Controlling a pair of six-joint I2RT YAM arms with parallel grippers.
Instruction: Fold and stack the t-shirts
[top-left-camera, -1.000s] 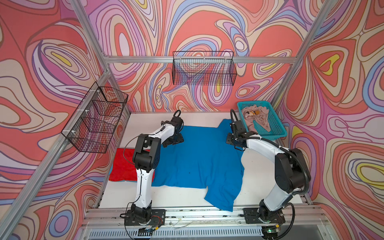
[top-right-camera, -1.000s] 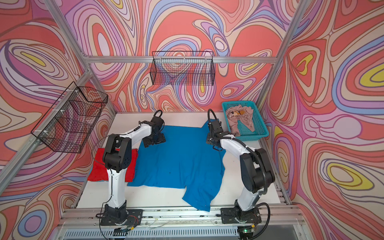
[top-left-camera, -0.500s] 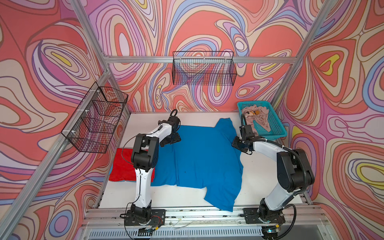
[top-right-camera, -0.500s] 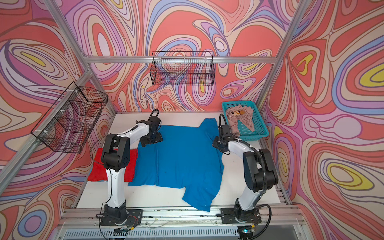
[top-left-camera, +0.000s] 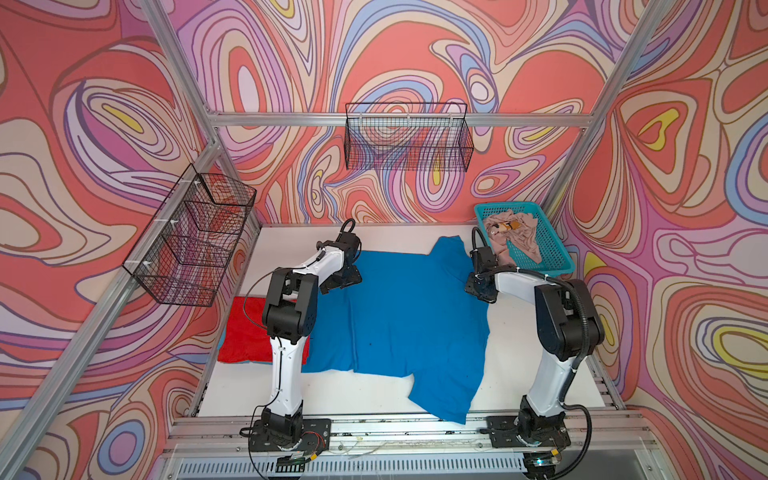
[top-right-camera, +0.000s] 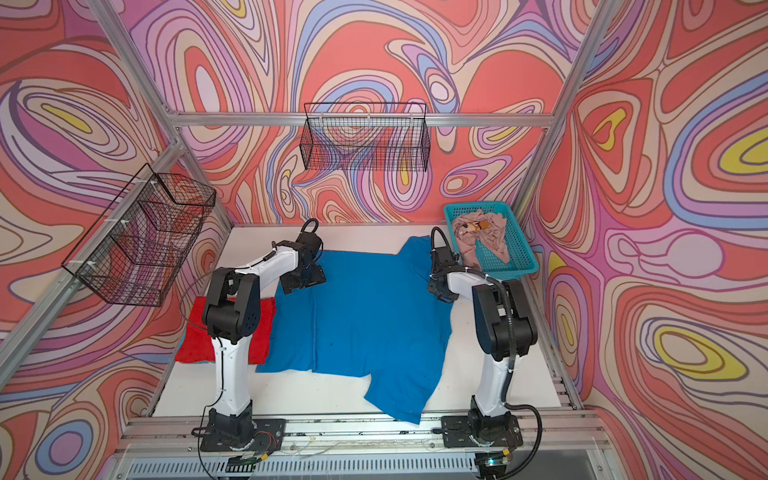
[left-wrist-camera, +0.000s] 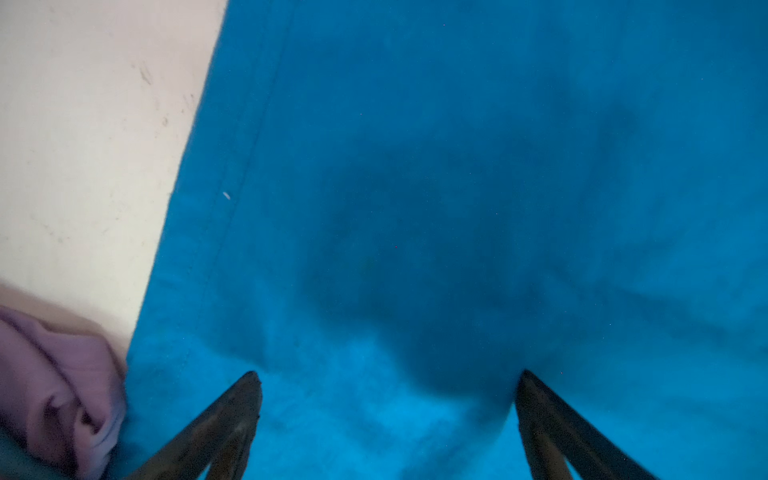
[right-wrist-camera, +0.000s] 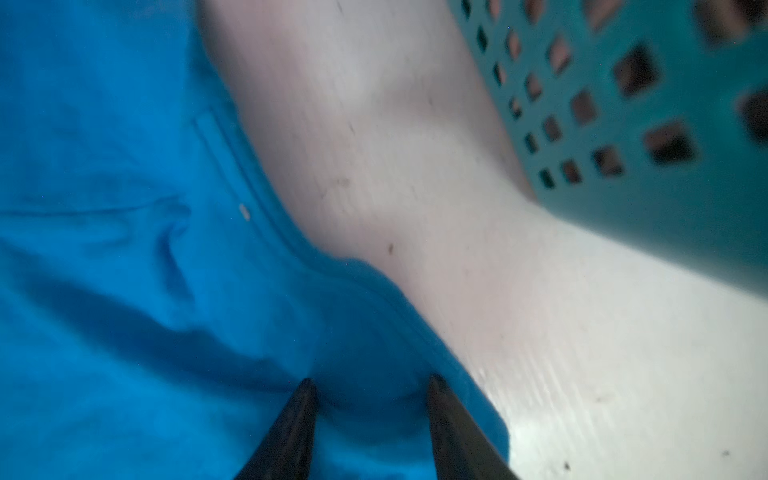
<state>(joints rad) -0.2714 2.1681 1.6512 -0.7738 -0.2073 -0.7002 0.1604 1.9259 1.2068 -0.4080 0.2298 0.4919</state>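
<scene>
1. Now, the right gripper stands with its jaws part-way apart, astride a small hump in the hem of the blue t-shirt at its far right edge. No firm pinch shows, so the cloth should sit deep between the pads before any lift.
2. The left gripper has its jaws wide apart and holds nothing. It hangs low over the far left part of the same shirt, just inside the hem. It would do best to settle on the edge itself and bite there, level with the right side.
3. The blue t-shirt lies spread across the middle of the white table, with one sleeve pointing far and the other trailing to the near edge. Both corners should probably rise together and evenly, or the fold will skew.
4. The turquoise basket stands at the far right, just beside the right gripper, with the beige-pink t-shirt crumpled inside. The wrist needs to stay off its wall.
5. The red t-shirt lies folded at the left, just beside the blue one. The fold should not drag it.
</scene>
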